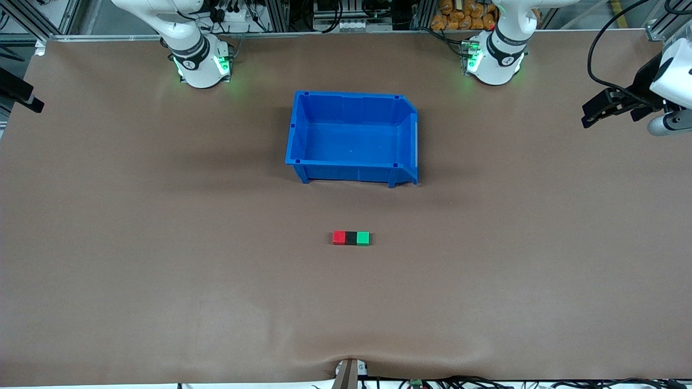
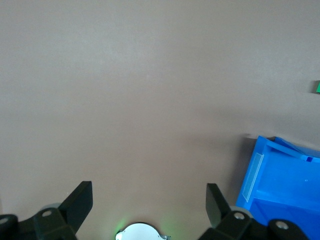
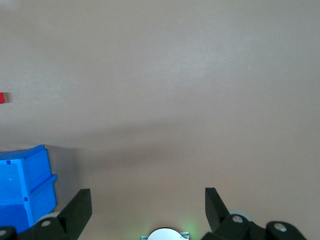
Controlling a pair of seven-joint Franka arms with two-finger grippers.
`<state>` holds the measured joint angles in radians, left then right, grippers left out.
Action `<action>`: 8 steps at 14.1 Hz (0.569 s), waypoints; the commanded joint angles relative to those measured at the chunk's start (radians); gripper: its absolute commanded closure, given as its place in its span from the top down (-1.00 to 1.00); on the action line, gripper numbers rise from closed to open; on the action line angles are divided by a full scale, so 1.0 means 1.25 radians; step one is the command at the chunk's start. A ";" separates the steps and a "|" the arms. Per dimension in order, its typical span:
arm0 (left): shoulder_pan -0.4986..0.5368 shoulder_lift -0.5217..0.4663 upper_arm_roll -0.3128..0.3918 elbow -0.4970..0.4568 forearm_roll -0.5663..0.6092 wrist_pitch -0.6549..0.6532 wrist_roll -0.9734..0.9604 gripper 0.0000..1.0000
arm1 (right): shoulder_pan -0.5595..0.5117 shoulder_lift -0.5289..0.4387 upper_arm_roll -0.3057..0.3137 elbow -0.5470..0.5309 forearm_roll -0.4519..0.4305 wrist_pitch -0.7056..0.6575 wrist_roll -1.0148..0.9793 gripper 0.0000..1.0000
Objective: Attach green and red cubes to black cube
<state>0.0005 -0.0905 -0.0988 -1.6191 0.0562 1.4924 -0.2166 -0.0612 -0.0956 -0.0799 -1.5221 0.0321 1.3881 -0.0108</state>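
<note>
The red cube (image 1: 339, 237), the black cube (image 1: 351, 238) and the green cube (image 1: 363, 238) lie in one touching row on the table, black in the middle, nearer to the front camera than the blue bin (image 1: 351, 95). My left gripper (image 1: 593, 112) is up in the air over the left arm's end of the table, open and empty (image 2: 149, 192). The green cube (image 2: 317, 86) shows at the edge of the left wrist view. My right gripper (image 3: 148, 197) is open and empty over bare table. The red cube (image 3: 2, 97) shows at the edge of the right wrist view.
The blue bin is empty and stands mid-table between the arm bases and the cube row. It also shows in the left wrist view (image 2: 260, 175) and the right wrist view (image 3: 30, 155). Brown mat covers the table.
</note>
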 commanded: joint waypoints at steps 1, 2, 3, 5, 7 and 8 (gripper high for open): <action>0.005 0.000 -0.002 0.023 0.013 -0.028 0.021 1.00 | -0.009 0.007 0.003 0.014 0.015 -0.011 0.006 1.00; 0.006 -0.001 -0.001 0.023 0.013 -0.029 0.021 1.00 | -0.006 0.007 0.001 0.014 0.015 -0.011 0.006 1.00; 0.007 0.000 -0.001 0.022 0.013 -0.029 0.022 1.00 | -0.005 0.007 0.003 0.014 0.015 -0.011 0.007 1.00; 0.007 0.000 -0.001 0.021 0.013 -0.029 0.024 1.00 | -0.007 0.007 0.001 0.014 0.015 -0.011 0.007 1.00; 0.006 0.000 -0.001 0.021 0.015 -0.031 0.024 1.00 | -0.007 0.007 0.003 0.014 0.015 -0.011 0.007 1.00; 0.007 0.000 -0.001 0.021 0.015 -0.033 0.033 1.00 | -0.005 0.007 0.003 0.014 0.015 -0.011 0.006 1.00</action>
<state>0.0038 -0.0905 -0.0970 -1.6071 0.0563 1.4725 -0.2136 -0.0612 -0.0955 -0.0799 -1.5221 0.0326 1.3880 -0.0108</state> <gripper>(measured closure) 0.000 0.000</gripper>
